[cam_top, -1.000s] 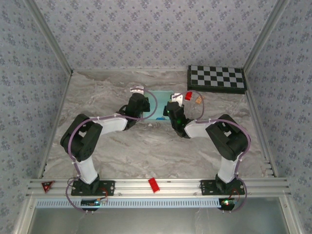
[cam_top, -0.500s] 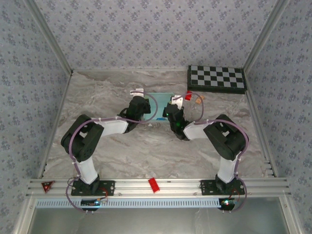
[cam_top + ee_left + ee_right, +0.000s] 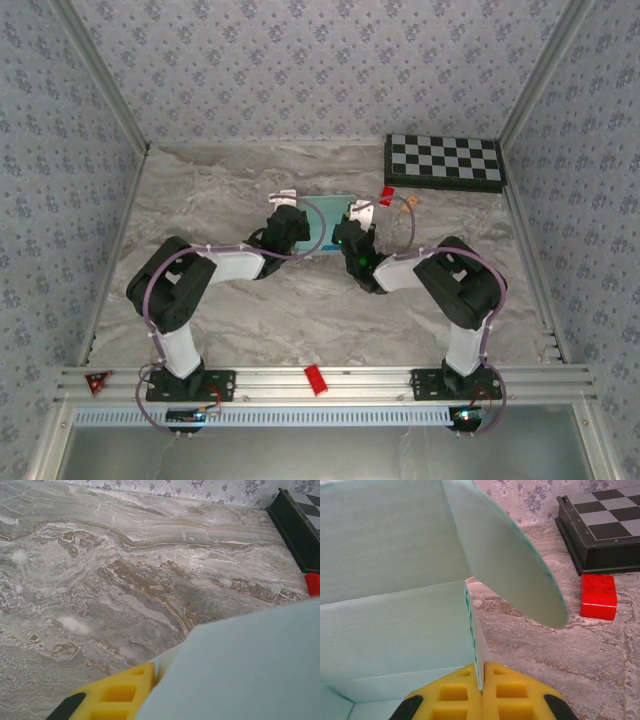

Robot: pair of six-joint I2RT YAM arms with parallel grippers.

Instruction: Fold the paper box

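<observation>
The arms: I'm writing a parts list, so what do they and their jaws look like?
The left arm and right arm match: bulky black joints, white tube links, and thin lilac cables looping alongside. A small green light glows on the right one. The jaws are yellow plastic with square pockets and black edge patches.

Pale blue, perhaps greenish paper box (image 3: 395, 605); red brick (image 3: 598, 596); black-and-white checkerboard (image 3: 605, 525).

Pale-blue paper box (image 3: 328, 218) – partly folded, walls upright – rounded flap open.
</observation>
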